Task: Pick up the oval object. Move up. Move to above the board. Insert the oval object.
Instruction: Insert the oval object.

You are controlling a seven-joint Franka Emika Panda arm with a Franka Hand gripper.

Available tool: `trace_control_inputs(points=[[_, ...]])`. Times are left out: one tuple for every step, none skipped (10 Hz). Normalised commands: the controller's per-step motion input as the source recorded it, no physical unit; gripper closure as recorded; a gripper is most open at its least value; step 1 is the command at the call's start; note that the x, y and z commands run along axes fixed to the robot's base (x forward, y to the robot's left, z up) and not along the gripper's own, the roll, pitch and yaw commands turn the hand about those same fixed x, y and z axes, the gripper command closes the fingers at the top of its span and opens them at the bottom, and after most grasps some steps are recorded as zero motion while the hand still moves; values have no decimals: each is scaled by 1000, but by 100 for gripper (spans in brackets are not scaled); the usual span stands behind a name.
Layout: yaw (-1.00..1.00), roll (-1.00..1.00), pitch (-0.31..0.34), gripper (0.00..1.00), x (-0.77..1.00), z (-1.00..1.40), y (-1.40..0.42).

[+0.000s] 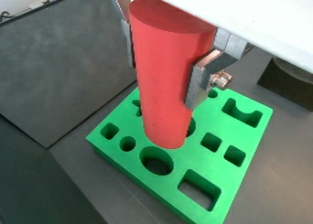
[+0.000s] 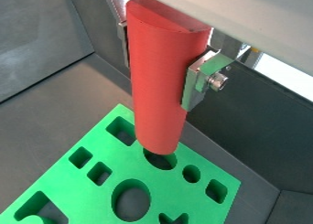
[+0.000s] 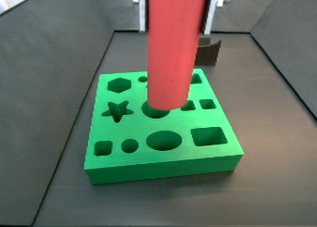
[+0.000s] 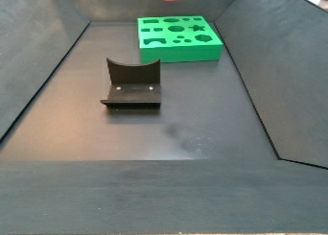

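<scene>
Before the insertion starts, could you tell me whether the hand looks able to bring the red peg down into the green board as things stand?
Probably yes: the hand holds the red peg upright over the green board, nothing between.

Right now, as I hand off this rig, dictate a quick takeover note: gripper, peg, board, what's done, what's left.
Gripper: shut on the red oval peg, holding it upright over the green board.
Peg: its lower end hangs in the air well above the board, seen in one side view; it has not entered a cutout.
Dark fixture: on the floor, apart from the board.
Done: pick, lift, move above the board.
Left: push the peg in, release.
</scene>
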Motion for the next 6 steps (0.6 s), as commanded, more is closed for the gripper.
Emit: trace_control_inputs(points=[[0,137,37,100,126,-260,-154],[0,143,0,100,114,-409,-200],[0,129,0,100,131,-406,-183],[0,144,0,100,126,-394,-166],[0,144,0,100,106,-403,-134],[0,129,0,100,57,-386,-60]])
